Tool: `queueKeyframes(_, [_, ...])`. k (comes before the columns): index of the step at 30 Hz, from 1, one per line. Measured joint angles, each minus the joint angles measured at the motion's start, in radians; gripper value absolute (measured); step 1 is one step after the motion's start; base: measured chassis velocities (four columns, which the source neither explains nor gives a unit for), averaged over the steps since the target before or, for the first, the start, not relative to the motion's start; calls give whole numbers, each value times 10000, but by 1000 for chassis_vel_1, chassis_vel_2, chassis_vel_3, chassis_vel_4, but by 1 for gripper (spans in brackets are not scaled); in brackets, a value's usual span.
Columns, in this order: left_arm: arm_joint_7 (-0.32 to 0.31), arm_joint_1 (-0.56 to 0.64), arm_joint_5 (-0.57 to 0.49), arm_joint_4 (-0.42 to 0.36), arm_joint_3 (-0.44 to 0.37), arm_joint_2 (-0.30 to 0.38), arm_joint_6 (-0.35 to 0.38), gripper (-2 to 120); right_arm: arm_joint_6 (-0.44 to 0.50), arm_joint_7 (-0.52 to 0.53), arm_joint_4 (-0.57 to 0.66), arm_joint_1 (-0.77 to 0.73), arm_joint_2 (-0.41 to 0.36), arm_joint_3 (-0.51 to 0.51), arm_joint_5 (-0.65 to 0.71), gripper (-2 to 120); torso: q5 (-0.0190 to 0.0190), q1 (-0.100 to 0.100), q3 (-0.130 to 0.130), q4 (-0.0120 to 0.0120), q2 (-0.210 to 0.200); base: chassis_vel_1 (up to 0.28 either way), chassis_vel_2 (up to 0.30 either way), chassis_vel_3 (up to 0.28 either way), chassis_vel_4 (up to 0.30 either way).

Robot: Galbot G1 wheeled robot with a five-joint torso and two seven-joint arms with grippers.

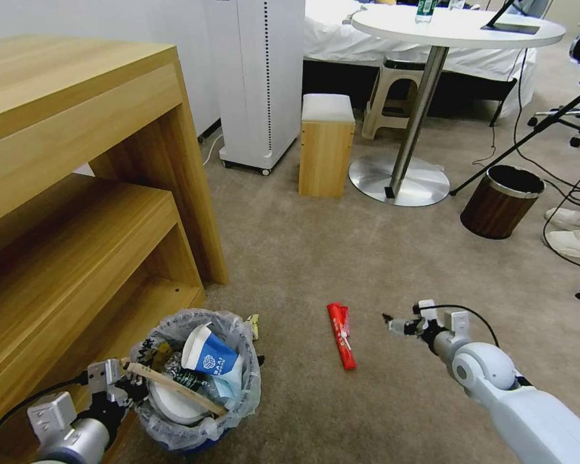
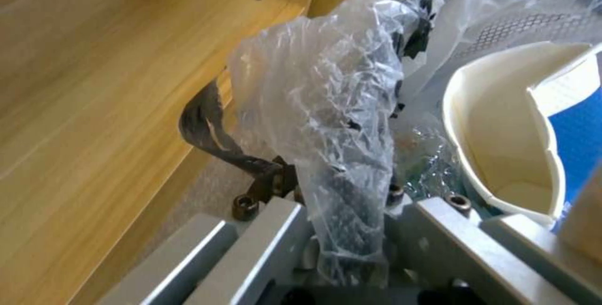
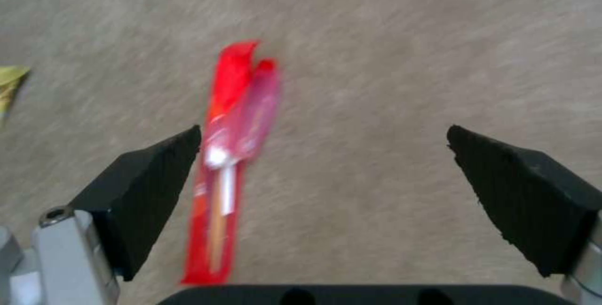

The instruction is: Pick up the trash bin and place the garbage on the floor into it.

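Observation:
The trash bin [image 1: 196, 403], blue with a crinkled clear liner [image 2: 326, 107], sits low by the foot of the wooden shelf. My left gripper [image 1: 134, 385] [image 2: 348, 230] is shut on its rim and liner. Inside lie a blue-white paper cup [image 1: 209, 359] [image 2: 502, 131], a wooden stick [image 1: 174, 385] and a white slipper [image 1: 174, 403]. One red packet lies on the beige carpet floor [image 1: 367, 258]. My right gripper [image 1: 393, 324] [image 3: 323, 173] hovers open just right of it.
A wooden shelf unit [image 1: 77, 193] fills the left. A yellow scrap [image 1: 252, 324] [image 3: 9, 84] lies beside the bin. Farther off stand a wooden box stool [image 1: 327, 145], a round table's base [image 1: 399, 180], a dark brown bin [image 1: 501, 201], tripod legs and a person's shoes [image 1: 577, 232].

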Motion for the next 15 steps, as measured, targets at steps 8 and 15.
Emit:
queueKeyframes(8, [8, 83, 170, 35, 17, -195, -15, 1, -822, -94, -1888, 1216, 791, -1239, -402, 100, -1, 0, 1, 2, 0, 0, 0, 0, 0])
queueKeyframes(15, [7, 120, 227, 67, 35, -200, -35, 1, -817, -439, -2579, 1345, 1295, -1418, -1105, 100, -1, 0, 1, -3, 0, 0, 0, 0, 0])
